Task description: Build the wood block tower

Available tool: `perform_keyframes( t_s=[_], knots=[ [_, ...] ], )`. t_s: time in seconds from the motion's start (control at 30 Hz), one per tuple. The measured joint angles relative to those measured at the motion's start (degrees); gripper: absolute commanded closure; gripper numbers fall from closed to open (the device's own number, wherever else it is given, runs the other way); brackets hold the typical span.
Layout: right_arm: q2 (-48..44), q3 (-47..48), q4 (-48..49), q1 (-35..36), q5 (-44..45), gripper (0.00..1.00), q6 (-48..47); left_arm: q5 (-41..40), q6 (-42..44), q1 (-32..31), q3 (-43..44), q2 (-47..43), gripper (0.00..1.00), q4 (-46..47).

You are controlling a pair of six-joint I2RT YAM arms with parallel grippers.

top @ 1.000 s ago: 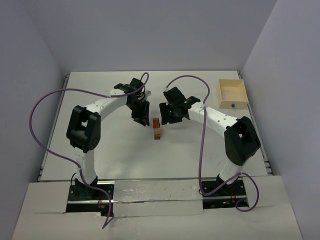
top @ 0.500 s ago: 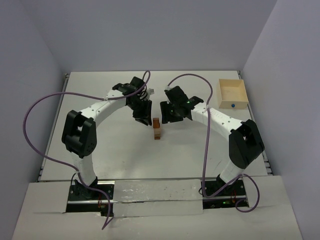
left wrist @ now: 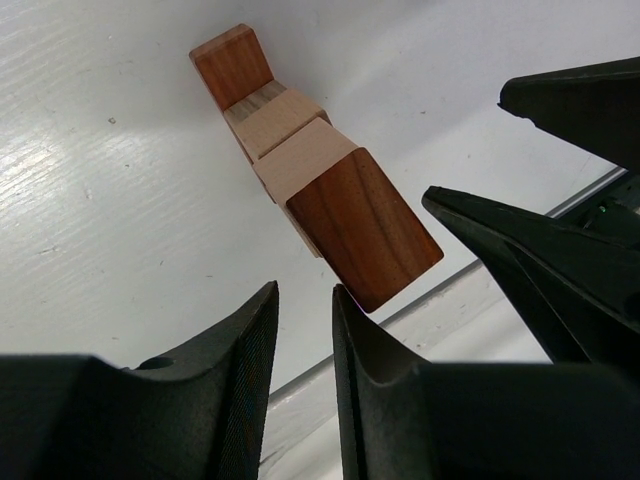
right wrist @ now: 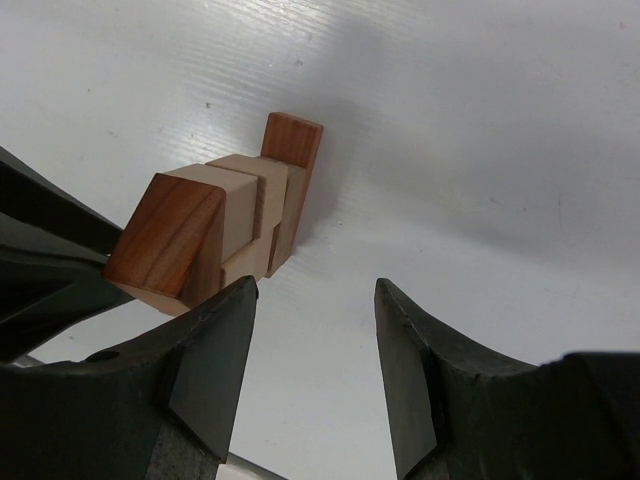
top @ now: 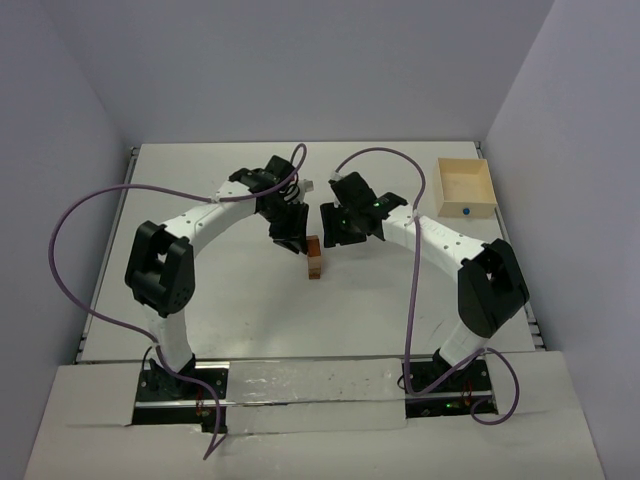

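The wood block tower (top: 314, 258) stands upright at the middle of the table, between my two grippers. From above it shows a reddish-brown top block (left wrist: 362, 228) over tan wood blocks (left wrist: 300, 140), with another reddish-brown piece (left wrist: 232, 65) at its foot. My left gripper (top: 291, 238) hangs just left of the tower top; in the left wrist view the left gripper (left wrist: 305, 295) is open by a narrow gap with nothing in it. My right gripper (top: 332, 230) hangs just right of the tower (right wrist: 215, 225). In its own wrist view the right gripper (right wrist: 315, 290) is open wider and empty.
An open light-wood square box (top: 466, 187) sits at the table's back right with a small blue thing (top: 466, 211) on its front. Purple cables loop from both arms. White walls enclose the table on three sides.
My left gripper has edged right, closer to the tower top, and that arm's elbow has swung. The right arm shifted slightly. The tower has not moved.
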Motion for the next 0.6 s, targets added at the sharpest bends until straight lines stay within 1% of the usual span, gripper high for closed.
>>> perform_keyframes(
  t_s=[0.17, 0.3, 0.37, 0.4, 0.43, 0.5, 0.53, 0.57, 0.6],
  knots=[
    [-0.06, -0.02, 0.01, -0.01, 0.04, 0.41, 0.00, 0.00, 0.31, 0.31, 0.00, -0.03, 0.60, -0.19],
    [-1.87, -1.28, -0.10, -0.48, 0.34, 0.41, -0.21, 0.80, 1.12, 2.56, -0.31, -1.33, 0.56, -0.84],
    [-3.86, -2.11, -0.35, -1.45, 0.60, 0.40, -0.53, 1.52, 1.89, 5.07, -0.46, -3.30, 0.52, -1.39],
    [-5.07, -2.40, -0.33, -2.19, 0.70, 0.38, -0.84, 1.57, 2.35, 6.52, -0.44, -4.49, 0.45, -1.49],
    [-6.20, -2.58, -0.34, -3.04, 1.08, 0.36, -1.21, 1.56, 2.84, 8.08, -0.19, -5.68, 0.39, -1.71],
    [-8.65, -2.81, -0.21, -5.26, 2.09, 0.15, -2.18, 1.20, 4.32, 11.09, 1.16, -7.68, 0.20, -2.41],
    [-9.72, -2.84, -0.10, -6.65, 2.54, 0.07, -2.79, 0.68, 5.05, 12.53, 2.25, -8.36, 0.13, -2.68],
    [-10.64, -2.84, 0.07, -8.18, 2.99, 0.01, -3.46, -0.26, 5.72, 13.88, 3.42, -8.84, 0.07, -2.74],
    [-11.42, -2.84, 0.24, -9.81, 3.40, 0.00, -4.26, -1.43, 6.17, 15.21, 4.41, -9.21, 0.05, -2.54]
  ],
)
